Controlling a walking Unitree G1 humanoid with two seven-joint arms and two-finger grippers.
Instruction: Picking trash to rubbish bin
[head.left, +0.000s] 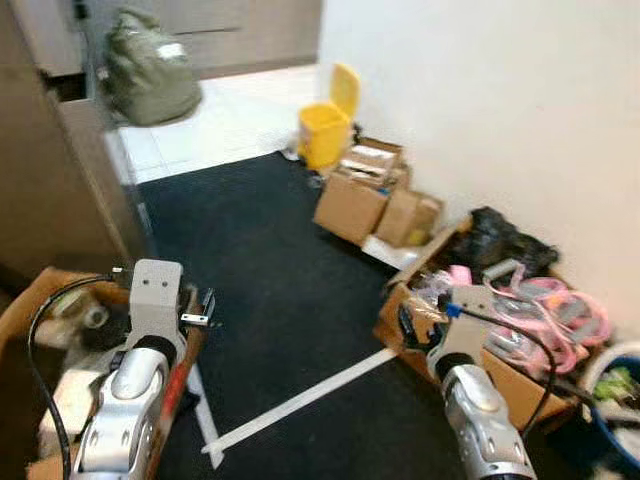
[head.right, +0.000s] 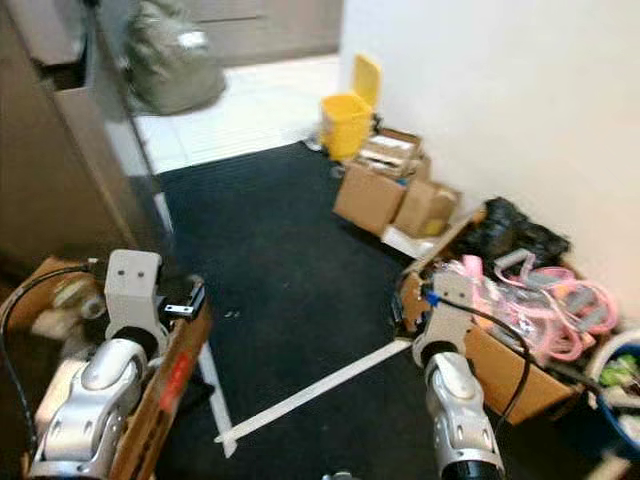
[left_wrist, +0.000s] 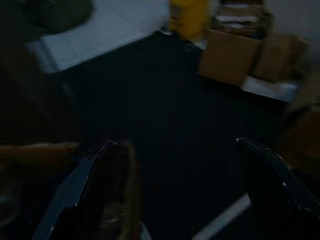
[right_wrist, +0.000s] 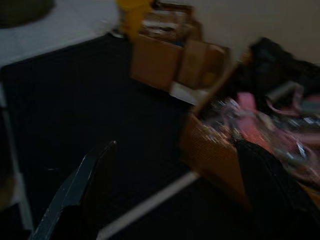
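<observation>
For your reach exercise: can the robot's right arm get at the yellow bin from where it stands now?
Probably not: the yellow bin sits far across the dark carpet, well beyond the right gripper.

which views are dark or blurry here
Both eye views are bright but soft with motion blur, worst at the green bag and yellow bin. The left wrist view is very dark and smeared around the left claw. The right wrist view is dim and blurred around the right claw.

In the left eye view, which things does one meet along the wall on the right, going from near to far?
Blue tub → open cardboard box with pink items → black bag → group of brown cardboard boxes → yellow bin with its lid up.
</observation>
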